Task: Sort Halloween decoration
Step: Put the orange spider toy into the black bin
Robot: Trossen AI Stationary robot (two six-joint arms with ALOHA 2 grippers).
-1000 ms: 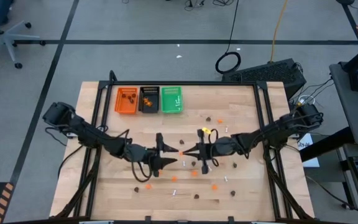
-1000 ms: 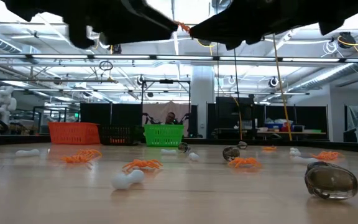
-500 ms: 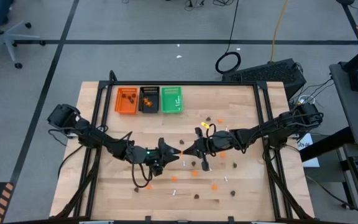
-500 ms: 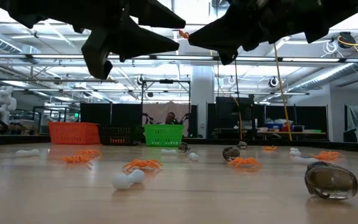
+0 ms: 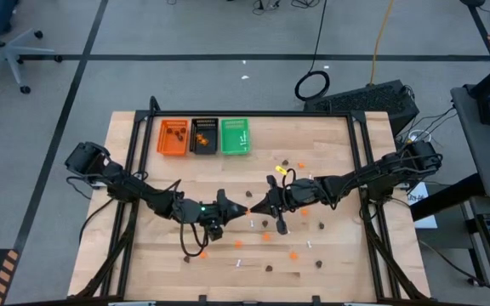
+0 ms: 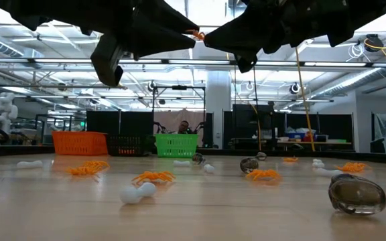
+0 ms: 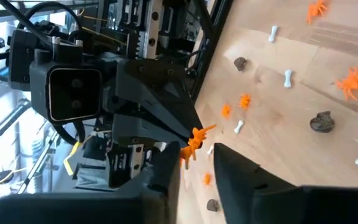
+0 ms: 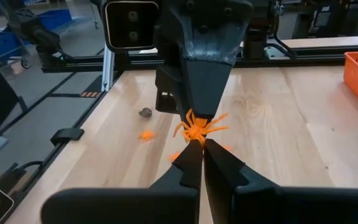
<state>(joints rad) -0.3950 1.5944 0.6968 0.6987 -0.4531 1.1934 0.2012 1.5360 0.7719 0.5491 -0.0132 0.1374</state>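
1. Spider, a small orange one, hangs in mid-air above the middle of the table, pinched between the two grippers that meet tip to tip.

2. Right gripper has its fingers closed on the spider's underside; the left gripper faces it, and the right wrist view shows the left gripper's tips pressed on the same spider from the other side.

3. The step looks like a hand-over between arms. It goes from right to left.

4. Next, one gripper would have to let go while the other keeps its pinch, then carry the spider to a tray. The spider is light and leggy, so a snag on the releasing fingers is a risk.

5. Three trays sit in a row at the table's far left: orange, black, green. The orange one holds dark bits, the black one orange bits, the green one pale bits.

6. Loose on the wood, the high view shows roughly six orange spiders, about seven dark blobs and some five white bones; exact counts are uncertain, since the arms hide part of the table.
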